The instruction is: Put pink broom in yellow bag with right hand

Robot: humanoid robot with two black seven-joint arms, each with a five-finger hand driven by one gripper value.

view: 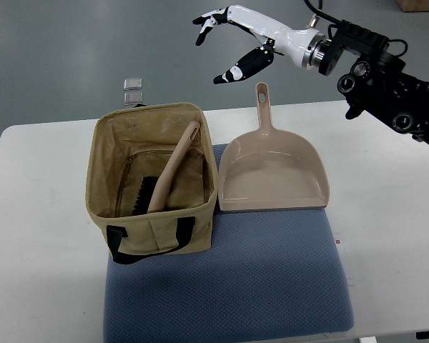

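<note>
The pink broom (169, 174) stands inside the yellow bag (151, 187), its long axis tilted: the dark bristle head sits low against the bag's floor toward the near-left, while the handle rises toward the far-right and its rounded tip leans on the bag's far rim. The bag is open-topped, upright, with a black strap (149, 239) looped across its near face. It rests on a blue cushion (272, 279) that spreads out beneath and to the right of the bag, on a white table (386, 186).

Just to the right of the bag, touching or nearly touching its side, lies a matching pink dustpan (272, 175), pan mouth toward the near edge and handle pointing away toward the far side of the table.

My right hand (232, 43) hangs in the air beyond the bag's far-right corner, past the table's far edge, well apart from the broom. Its fingers are spread and relaxed, thumb dropped below the palm, and it has hold of nothing.

Behind the bag's far-left corner, two small clear squares (134, 89) lie on the grey floor.
</note>
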